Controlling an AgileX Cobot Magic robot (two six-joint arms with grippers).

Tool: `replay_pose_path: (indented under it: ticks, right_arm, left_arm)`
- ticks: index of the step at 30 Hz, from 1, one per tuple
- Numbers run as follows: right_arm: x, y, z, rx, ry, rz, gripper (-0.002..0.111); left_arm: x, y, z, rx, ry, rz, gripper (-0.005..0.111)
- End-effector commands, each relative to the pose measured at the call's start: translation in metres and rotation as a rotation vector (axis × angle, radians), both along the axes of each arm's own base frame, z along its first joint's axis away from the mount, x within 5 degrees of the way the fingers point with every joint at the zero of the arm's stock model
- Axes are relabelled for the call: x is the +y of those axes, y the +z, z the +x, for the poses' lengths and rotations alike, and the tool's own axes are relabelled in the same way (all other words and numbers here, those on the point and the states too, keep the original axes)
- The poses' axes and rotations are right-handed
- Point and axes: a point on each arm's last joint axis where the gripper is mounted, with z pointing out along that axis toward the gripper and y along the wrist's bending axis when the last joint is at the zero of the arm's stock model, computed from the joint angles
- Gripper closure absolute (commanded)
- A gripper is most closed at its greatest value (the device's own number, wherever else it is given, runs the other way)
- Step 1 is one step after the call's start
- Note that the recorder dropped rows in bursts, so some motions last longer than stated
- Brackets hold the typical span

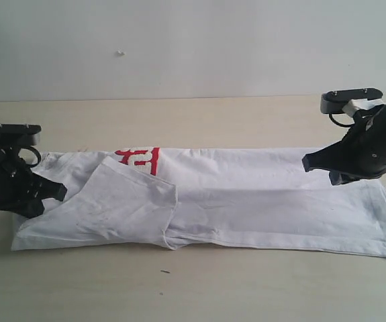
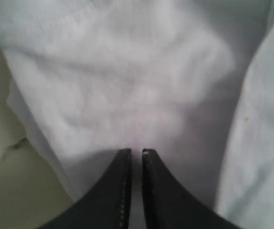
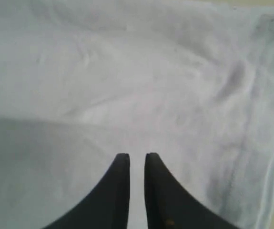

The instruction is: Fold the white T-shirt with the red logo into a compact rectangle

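Left claw [image 1: 61, 192] [image 2: 137, 151] nearly closed, thin slit only, at left end of shirt [image 1: 246, 201] — right claw [image 1: 307, 163] [image 3: 137, 155] same at other end; grip unclear. Shirt lies as long strip on table [image 1: 179, 288], red logo [image 1: 139, 159] at far edge.

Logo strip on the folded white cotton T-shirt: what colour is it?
The logo strip is red with white gaps; clearest in exterior view.

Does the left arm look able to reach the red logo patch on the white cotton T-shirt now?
Probably yes: the visible part of the red logo lies uncovered on the white T-shirt, on the left gripper side, with only cloth between.
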Motion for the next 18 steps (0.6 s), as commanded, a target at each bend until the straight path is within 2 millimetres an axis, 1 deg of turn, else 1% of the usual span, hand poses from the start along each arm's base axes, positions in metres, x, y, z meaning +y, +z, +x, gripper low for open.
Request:
replay_pose_path:
  ticks: [1,3,5,8,10,12,14,17,18]
  right_arm:
    - [-0.001,-0.011,0.002,0.014,0.0,0.004,0.1]
    - [-0.001,-0.015,0.003,0.025,0.0,0.004,0.101]
    - [-0.002,-0.013,0.003,0.02,0.001,0.002,0.101]
    - [-0.002,-0.006,0.003,-0.008,0.001,0.001,0.101]
    - [-0.002,0.0,0.004,-0.036,0.001,0.0,0.101]
    - [-0.002,0.006,0.004,-0.059,-0.002,0.002,0.101]
    - [-0.001,0.009,0.004,-0.073,-0.01,0.01,0.101]
    - [-0.001,0.009,0.004,-0.072,-0.012,0.012,0.101]
    - [-0.001,0.009,0.004,-0.072,-0.017,0.018,0.101]
  left_arm:
    - [0.001,-0.016,0.001,0.022,0.01,0.005,0.097]
    - [0.004,-0.017,0.001,0.024,0.006,0.015,0.101]
    - [0.01,-0.009,0.003,0.007,0.03,0.012,0.107]
    - [0.028,0.012,0.006,-0.06,0.145,-0.011,0.107]
    - [0.04,0.026,0.007,-0.104,0.189,-0.019,0.103]
    - [0.053,0.036,0.007,-0.129,0.264,-0.051,0.092]
    - [0.063,0.039,0.007,-0.134,0.334,-0.082,0.073]
    - [0.072,0.032,0.006,-0.089,0.413,-0.128,0.045]
    - [0.073,0.028,0.006,-0.071,0.435,-0.147,0.042]
